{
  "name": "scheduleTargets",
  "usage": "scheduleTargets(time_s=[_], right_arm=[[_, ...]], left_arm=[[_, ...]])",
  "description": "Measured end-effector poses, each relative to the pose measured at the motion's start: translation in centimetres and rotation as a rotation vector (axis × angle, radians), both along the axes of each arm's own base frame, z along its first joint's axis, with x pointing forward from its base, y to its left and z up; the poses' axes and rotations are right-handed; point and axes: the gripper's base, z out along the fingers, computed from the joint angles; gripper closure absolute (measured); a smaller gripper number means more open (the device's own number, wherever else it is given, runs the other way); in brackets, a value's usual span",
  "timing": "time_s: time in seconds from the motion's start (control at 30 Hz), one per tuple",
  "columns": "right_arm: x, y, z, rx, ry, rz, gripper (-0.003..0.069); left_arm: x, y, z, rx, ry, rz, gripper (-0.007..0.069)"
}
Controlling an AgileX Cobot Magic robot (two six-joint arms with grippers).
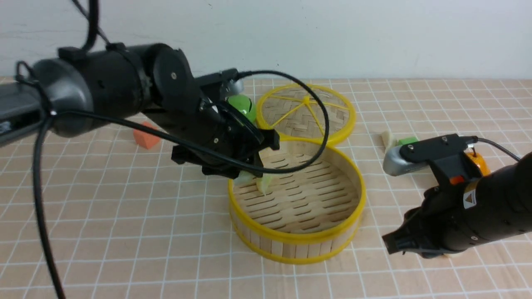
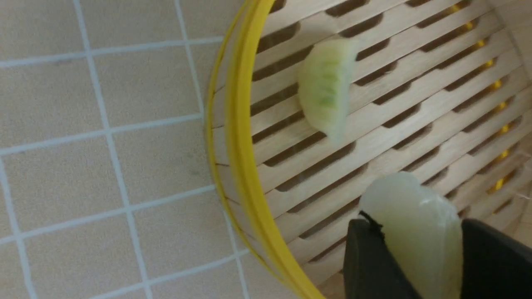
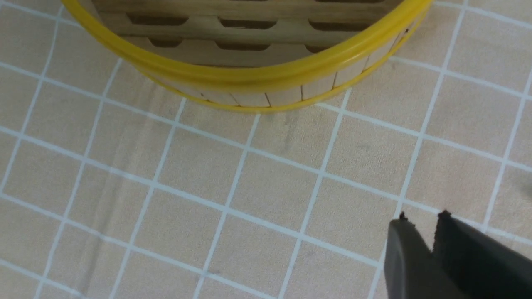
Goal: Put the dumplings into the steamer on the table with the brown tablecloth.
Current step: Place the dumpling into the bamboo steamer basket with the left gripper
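The steamer [image 1: 299,238] stands mid-table on the brown tablecloth [image 1: 124,216]. My left gripper [image 1: 253,176] hangs over its left inner edge, shut on a pale dumpling [image 2: 411,199] that sits between both fingers well above the slatted floor. A greenish dumpling [image 2: 326,87] lies on the floor beside it, also visible in the front view [image 1: 264,182]. A creamy white dumpling [image 1: 387,139] rests on the cloth to the right of the lid. My right gripper [image 3: 422,218] is low over the cloth, right of the steamer rim [image 3: 249,74], partly open with nothing in it.
The flat woven lid [image 1: 305,112] lies behind the steamer, touching it. An orange cube [image 1: 145,137] is at the left, a green cube [image 1: 407,141] next to the far dumpling. A green round object [image 1: 241,106] shows behind my left arm.
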Motion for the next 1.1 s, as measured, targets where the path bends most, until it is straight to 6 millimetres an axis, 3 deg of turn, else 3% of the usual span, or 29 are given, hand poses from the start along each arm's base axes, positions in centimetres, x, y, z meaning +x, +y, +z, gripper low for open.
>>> scheduleTargets(time_s=[0.23,0.5,0.67,0.9,1.1], right_arm=[[0.1,0.1,-0.2,0.0,0.005,-0.001,0.0545],[0.1,0.1,-0.2,0.001,0.003,-0.002,0.054],[0.1,0.1,-0.2,0.001,0.003,-0.002,0.0537],[0.1,0.1,-0.2,0.001,0.003,-0.002,0.0529],[0.1,0.0,-0.2,-0.008,0.0,0.003,0.0522]], left_arm=[[1.0,-0.7,-2.7,0.009,0.05,0.002,0.037],[-0.4,-3.5,-3.0,0.037,0.008,-0.107,0.037],[-0.4,-4.1,-3.3,0.049,-0.028,-0.127,0.0359],[-0.1,-4.1,-4.2,0.09,-0.04,-0.144,0.0223],[-0.2,-3.9,-3.3,0.111,-0.073,-0.161,0.0205]])
